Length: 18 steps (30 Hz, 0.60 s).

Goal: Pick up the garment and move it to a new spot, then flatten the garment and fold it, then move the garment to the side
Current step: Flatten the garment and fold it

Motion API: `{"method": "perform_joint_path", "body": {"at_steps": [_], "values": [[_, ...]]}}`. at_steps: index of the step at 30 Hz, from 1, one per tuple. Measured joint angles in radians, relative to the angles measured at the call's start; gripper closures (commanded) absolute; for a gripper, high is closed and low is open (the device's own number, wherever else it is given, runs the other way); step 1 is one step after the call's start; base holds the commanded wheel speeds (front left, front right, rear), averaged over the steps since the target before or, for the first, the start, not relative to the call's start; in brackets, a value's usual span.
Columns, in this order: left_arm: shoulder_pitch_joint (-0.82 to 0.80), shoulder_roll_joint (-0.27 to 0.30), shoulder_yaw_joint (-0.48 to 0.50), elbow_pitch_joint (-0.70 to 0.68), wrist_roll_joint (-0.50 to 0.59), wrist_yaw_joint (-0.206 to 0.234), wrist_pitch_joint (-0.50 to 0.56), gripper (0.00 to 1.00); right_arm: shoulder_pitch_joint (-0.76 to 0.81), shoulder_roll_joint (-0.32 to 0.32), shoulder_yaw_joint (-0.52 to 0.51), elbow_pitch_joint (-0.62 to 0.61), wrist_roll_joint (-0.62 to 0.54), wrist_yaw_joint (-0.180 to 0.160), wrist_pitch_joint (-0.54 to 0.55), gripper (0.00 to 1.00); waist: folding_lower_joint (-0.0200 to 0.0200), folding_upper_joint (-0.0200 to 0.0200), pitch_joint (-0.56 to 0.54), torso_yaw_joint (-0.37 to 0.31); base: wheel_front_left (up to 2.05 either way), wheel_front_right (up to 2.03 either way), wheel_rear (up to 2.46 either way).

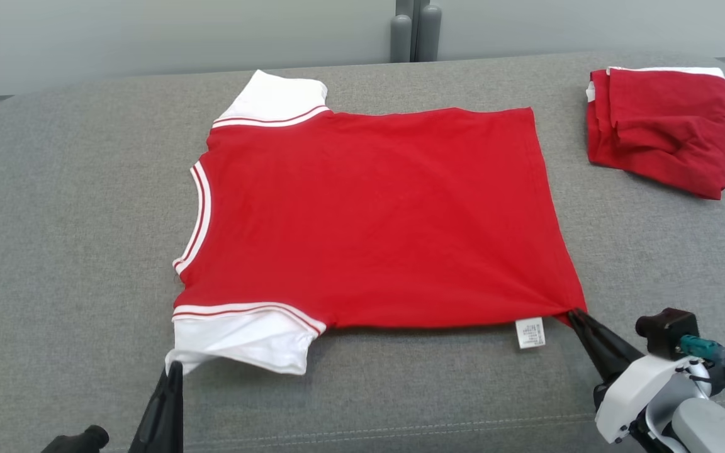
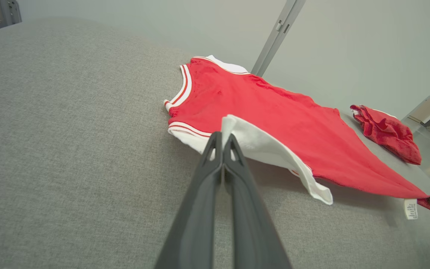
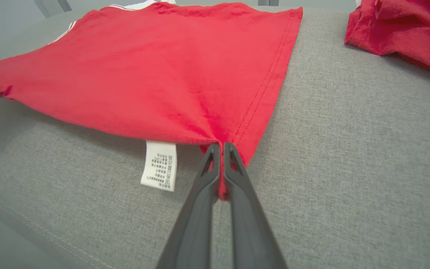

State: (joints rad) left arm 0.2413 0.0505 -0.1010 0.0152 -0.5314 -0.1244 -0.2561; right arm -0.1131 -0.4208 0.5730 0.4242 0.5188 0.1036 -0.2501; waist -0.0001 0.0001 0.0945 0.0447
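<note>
The garment (image 1: 369, 214) is a red T-shirt with white sleeves, spread nearly flat across the grey cushion, neck to the left and hem to the right. My left gripper (image 1: 174, 366) is shut on the edge of the near white sleeve (image 2: 259, 145), which lifts slightly off the surface. The left gripper (image 2: 223, 136) pinches that sleeve's corner. My right gripper (image 1: 574, 313) is shut on the near hem corner of the garment (image 3: 170, 74), with red cloth drawn taut into the right gripper (image 3: 221, 145). A white care label (image 3: 159, 166) hangs beside it.
A second red garment (image 1: 664, 129), folded and a little rumpled, lies at the far right of the grey cushion (image 1: 73, 220). The cushion's front seam (image 1: 400, 431) runs close below both grippers. A pale wall and a grey post (image 1: 416, 31) stand behind.
</note>
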Motion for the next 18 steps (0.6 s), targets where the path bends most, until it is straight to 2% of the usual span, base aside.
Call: {"method": "perform_joint_path", "body": {"at_steps": [5,7,8,9,11,12,13,14,15,16,17,18], "values": [[0.005,0.000,-0.047,0.066,0.025,0.000,0.000,1.00,0.004,0.016,0.020,0.013,-0.036,0.000,0.000,1.00,0.0000,0.0000,-0.002,-0.011,0.00,0.00,0.00],[0.005,0.002,-0.059,0.095,0.049,0.000,0.000,1.00,0.005,0.022,0.027,0.021,-0.046,0.000,0.000,0.85,0.0000,0.0000,-0.003,-0.015,0.00,0.00,0.00],[0.005,0.002,-0.059,0.095,0.049,0.000,0.000,1.00,0.005,0.022,0.027,0.021,-0.046,0.000,0.000,0.78,0.0000,0.0000,-0.003,-0.015,0.00,0.00,0.00],[0.005,0.002,-0.072,0.120,0.053,0.000,0.000,1.00,0.008,0.029,0.023,0.025,-0.047,0.000,0.000,0.58,0.0000,0.0000,-0.003,-0.017,0.00,0.00,0.00],[0.005,0.006,-0.072,0.144,0.056,0.000,0.000,1.00,0.010,0.030,0.021,0.027,-0.056,0.000,0.000,0.10,0.0000,0.0000,-0.002,-0.018,0.00,0.00,0.00],[0.005,0.008,-0.070,0.149,0.060,0.000,0.000,1.00,0.011,0.030,0.020,0.029,-0.060,0.000,0.000,0.00,0.0000,0.0000,-0.002,-0.018,0.00,0.00,0.00],[0.005,0.009,-0.063,0.160,0.061,0.000,0.000,1.00,0.012,0.027,0.020,0.033,-0.085,-0.001,0.000,0.00,0.0000,0.0000,-0.001,-0.019,0.00,0.00,0.00],[0.004,0.009,-0.059,0.165,0.061,0.000,0.000,0.93,0.014,0.026,0.018,0.034,-0.095,-0.007,0.000,0.00,0.0000,0.0000,-0.001,-0.019,0.00,0.00,0.00],[0.004,0.009,-0.056,0.170,0.061,0.000,0.000,0.73,0.015,0.024,0.016,0.034,-0.102,-0.013,0.000,0.00,0.0000,0.0000,-0.001,-0.019,0.00,0.00,0.00],[0.004,0.009,-0.052,0.173,0.061,0.000,0.000,0.58,0.016,0.021,0.014,0.035,-0.108,-0.017,0.000,0.00,0.0000,0.0000,-0.001,-0.020,0.00,0.00,0.00],[0.003,0.008,-0.046,0.177,0.060,0.000,0.000,0.51,0.017,0.019,0.011,0.034,-0.109,-0.017,0.000,0.00,0.0000,0.0000,0.000,-0.020,0.00,0.00,0.00],[0.003,0.009,-0.042,0.183,0.060,0.000,0.000,0.25,0.019,0.017,0.008,0.034,-0.114,-0.018,0.000,0.00,0.0000,0.0000,0.000,-0.021,0.00,0.00,0.00]]}}
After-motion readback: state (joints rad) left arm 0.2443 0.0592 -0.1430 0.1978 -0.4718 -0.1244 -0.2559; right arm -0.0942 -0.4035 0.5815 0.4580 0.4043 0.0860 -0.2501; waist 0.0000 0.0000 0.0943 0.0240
